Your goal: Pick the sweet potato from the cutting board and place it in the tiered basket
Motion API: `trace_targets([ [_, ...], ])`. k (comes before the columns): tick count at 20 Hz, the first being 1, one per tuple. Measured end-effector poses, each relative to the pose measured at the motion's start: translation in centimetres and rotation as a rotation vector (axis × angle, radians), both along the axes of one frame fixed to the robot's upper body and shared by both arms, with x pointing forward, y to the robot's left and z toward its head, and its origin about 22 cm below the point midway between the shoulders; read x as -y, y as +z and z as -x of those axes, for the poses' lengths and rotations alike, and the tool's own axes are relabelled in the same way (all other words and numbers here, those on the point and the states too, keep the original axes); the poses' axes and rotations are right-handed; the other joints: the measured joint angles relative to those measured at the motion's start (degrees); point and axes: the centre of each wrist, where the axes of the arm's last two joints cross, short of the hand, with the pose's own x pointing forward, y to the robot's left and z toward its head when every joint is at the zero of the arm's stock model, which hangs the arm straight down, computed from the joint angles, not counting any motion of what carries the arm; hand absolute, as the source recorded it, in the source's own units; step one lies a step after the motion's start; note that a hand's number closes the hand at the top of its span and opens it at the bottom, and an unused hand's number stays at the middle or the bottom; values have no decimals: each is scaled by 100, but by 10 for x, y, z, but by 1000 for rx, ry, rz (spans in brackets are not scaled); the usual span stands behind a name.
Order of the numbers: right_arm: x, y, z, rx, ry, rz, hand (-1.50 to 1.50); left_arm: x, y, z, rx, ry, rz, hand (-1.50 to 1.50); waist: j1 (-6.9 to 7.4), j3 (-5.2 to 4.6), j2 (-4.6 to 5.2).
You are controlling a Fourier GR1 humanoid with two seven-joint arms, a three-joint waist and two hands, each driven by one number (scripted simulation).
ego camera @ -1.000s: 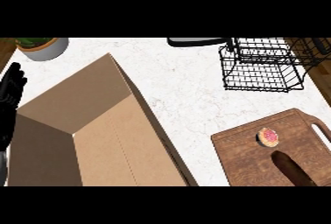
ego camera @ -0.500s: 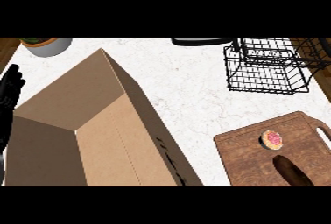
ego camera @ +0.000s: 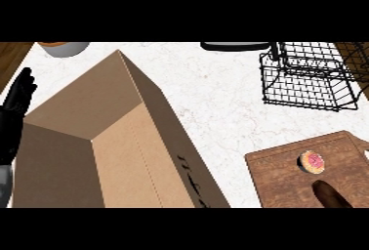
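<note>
Fingers straight and holding nothing, left hand [ego camera: 17, 112] rests at the view's left edge beside cardboard box [ego camera: 108, 146].

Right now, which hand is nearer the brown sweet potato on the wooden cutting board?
Only the left hand shows, open at the far left edge, across the cardboard box from the brown sweet potato. The right hand is out of view, so no comparison.

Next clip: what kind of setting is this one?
Most likely a kitchen counter: a pale marbled worktop carries a wooden cutting board with a sweet potato on it, and a black wire tiered basket stands behind. A large open cardboard box sits alongside.
</note>
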Motion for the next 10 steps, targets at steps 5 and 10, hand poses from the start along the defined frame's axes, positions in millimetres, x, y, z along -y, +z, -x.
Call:
trace_targets([
  [5,-20,-5,1,-95,-71,27,-150,2,-2,-4,6,-11,-2,0,81,12,4],
  [10,-28,-17,-5,-158,-119,72,-150,5,-2,-7,12,-20,-2,0,121,18,1],
])
